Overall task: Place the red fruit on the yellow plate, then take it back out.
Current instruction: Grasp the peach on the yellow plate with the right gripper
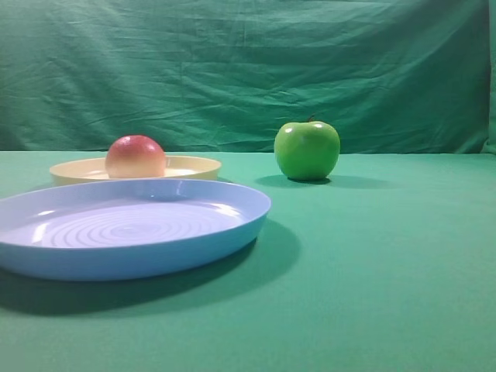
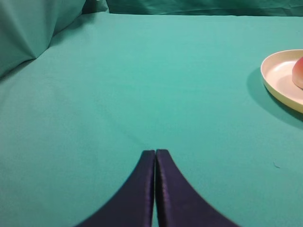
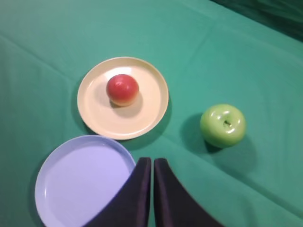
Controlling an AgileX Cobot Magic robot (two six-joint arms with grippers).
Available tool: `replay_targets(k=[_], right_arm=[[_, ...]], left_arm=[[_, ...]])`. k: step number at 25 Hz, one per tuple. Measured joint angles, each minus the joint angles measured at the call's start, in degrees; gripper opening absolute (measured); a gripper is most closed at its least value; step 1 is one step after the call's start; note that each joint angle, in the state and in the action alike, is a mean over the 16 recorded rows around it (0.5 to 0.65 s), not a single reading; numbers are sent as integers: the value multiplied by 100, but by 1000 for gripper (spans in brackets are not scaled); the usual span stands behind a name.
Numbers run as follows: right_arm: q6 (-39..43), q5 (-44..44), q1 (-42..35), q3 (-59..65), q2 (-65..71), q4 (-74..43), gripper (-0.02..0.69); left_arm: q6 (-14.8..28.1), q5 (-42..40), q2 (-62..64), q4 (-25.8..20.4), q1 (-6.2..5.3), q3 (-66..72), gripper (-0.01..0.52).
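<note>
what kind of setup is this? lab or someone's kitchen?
Most likely a staged tabletop test rig, not a kitchen. Green cloth covers the table and hangs behind as a backdrop. On it sit only props: a red fruit on a yellow plate, a blue plate and a green apple.

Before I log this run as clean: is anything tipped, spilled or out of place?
Nothing stands out. The fruit sits upright on the yellow plate; the blue plate and apple rest flat on the cloth.
</note>
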Motion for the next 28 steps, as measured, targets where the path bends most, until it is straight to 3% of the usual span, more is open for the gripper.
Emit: replay_targets(k=[13, 21, 28], right_arm=[[427, -584, 0, 2890, -2828, 142, 0], [985, -632, -56, 3830, -4189, -475, 0], [1337, -1335, -580, 4859, -5170, -1089, 0]], left_arm=[[0, 0, 0, 0, 0, 0, 0], [0, 0, 0, 0, 0, 0, 0], [0, 0, 0, 0, 0, 0, 0]])
